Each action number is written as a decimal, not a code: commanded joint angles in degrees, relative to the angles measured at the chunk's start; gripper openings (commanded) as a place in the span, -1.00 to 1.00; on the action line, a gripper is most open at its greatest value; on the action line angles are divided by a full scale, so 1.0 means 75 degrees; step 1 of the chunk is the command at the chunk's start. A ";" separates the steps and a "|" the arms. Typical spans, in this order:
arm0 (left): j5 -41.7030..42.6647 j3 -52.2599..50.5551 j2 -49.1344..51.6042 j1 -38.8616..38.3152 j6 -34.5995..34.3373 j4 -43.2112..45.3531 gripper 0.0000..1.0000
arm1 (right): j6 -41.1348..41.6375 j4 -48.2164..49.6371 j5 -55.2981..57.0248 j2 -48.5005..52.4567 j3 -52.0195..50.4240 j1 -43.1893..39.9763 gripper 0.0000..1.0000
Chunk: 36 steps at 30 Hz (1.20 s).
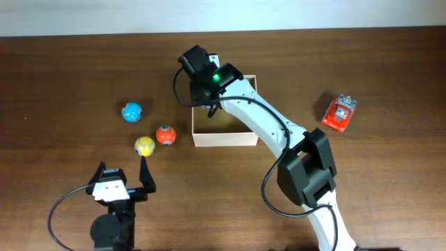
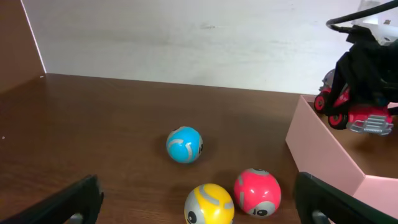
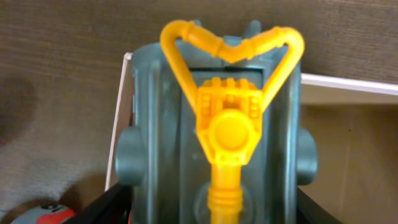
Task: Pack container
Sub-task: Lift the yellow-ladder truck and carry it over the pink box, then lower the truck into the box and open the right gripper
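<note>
The container [image 1: 224, 137] is a shallow cream-white box with a tan inside at mid-table. It also shows in the left wrist view [image 2: 320, 149] and the right wrist view [image 3: 348, 149]. My right gripper [image 1: 208, 89] is shut on a toy car above the box's back left corner. The car is red with black wheels in the left wrist view [image 2: 356, 111]. The right wrist view shows its grey top with a yellow part [image 3: 217, 118] between the fingers [image 3: 214, 208]. My left gripper [image 1: 122, 178] is open and empty near the front edge, its fingers [image 2: 202, 200] spread wide.
Left of the box lie a blue ball [image 1: 132, 111], a yellow ball [image 1: 144, 146] and a red ball [image 1: 165, 134]. The same blue [image 2: 184, 144], yellow [image 2: 209, 204] and red [image 2: 257, 191] balls show in the left wrist view. A second red toy car [image 1: 339, 113] lies at the right.
</note>
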 commanded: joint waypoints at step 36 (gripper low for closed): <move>0.0087 -0.0026 -0.0058 0.0020 0.0119 -0.0009 0.99 | -0.0603 0.0207 0.0210 0.0396 0.0166 -0.0029 0.66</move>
